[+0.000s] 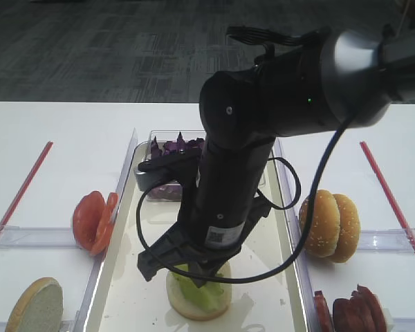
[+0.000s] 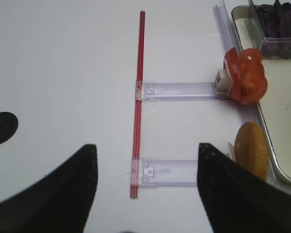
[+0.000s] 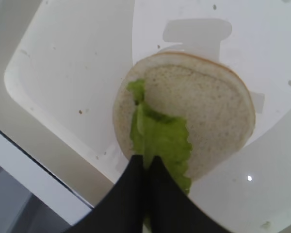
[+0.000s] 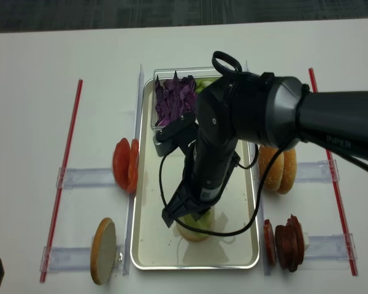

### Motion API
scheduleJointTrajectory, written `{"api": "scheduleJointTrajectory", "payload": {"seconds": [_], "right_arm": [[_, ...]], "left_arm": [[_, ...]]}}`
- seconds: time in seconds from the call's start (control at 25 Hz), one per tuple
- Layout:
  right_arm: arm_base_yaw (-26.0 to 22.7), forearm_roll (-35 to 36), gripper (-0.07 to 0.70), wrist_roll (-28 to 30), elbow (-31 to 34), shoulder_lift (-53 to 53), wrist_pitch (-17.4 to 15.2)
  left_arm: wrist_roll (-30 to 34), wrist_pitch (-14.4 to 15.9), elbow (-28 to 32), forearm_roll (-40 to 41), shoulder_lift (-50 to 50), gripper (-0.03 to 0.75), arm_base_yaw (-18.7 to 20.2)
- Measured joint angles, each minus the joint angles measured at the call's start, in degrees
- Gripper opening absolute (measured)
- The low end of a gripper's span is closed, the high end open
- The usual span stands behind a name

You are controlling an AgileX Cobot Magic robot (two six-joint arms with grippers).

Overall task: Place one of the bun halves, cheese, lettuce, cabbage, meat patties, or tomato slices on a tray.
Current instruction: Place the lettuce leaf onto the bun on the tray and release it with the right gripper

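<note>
Right gripper (image 3: 146,165): reached across to the middle of the scene, its jaws pinched together on the far edge of a lettuce leaf (image 3: 164,138); judged to be laying the leaf flat before letting go.
Lettuce leaf: lay on the cut face of a bun half (image 3: 203,107), covering its middle and far part and hanging slightly past the rim where the fingertips held it.
Bun half: sat cut side up at the near end of the tray (image 4: 148,245), probably as the base for stacking.
Tray: metal, between two clear rails; apart from the bun, leaf and clear tub, its floor showed only specks.
Clear tub (image 4: 172,101): stood at the far end of the tray, holding purple cabbage and something green beside it.
Left gripper (image 2: 145,189): hovered wide apart and holding nothing above the white table (image 2: 63,73), well left of the tray.
Tomato slices (image 1: 93,220): stood on edge in a rail holder left of the tray, likely kept upright for easy pinching.
Spare buns (image 1: 330,225): stood on edge to the right.
Meat patties (image 4: 287,236): stood on edge at near right.
</note>
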State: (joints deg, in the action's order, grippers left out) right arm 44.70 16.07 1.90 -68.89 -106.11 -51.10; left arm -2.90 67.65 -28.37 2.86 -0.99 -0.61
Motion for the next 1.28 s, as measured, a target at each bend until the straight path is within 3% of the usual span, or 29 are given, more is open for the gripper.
{"api": "scheduleJointTrajectory", "payload": {"seconds": [0.6,0.72,0.8,0.84,0.88,1.28], "right_arm": [[0.0,0.2,0.055,0.4,0.0,0.0,1.1],[0.0,0.2,0.127,0.4,0.0,0.0,1.1],[0.0,0.1,0.213,0.4,0.0,0.0,1.1],[0.0,-0.6,0.312,0.4,0.0,0.0,1.3],[0.0,-1.0,0.34,0.4,0.0,0.0,1.5],[0.0,-2.6,0.373,-0.2,0.0,0.0,2.0]], "left_arm": [[0.0,0.0,0.0,0.0,0.0,0.424,0.0],[0.0,0.0,0.0,0.0,0.0,0.424,0.0],[0.0,0.0,0.0,0.0,0.0,0.424,0.0],[0.0,0.0,0.0,0.0,0.0,0.424,0.0],[0.0,0.0,0.0,0.0,0.0,0.424,0.0],[0.0,0.0,0.0,0.0,0.0,0.424,0.0]]}}
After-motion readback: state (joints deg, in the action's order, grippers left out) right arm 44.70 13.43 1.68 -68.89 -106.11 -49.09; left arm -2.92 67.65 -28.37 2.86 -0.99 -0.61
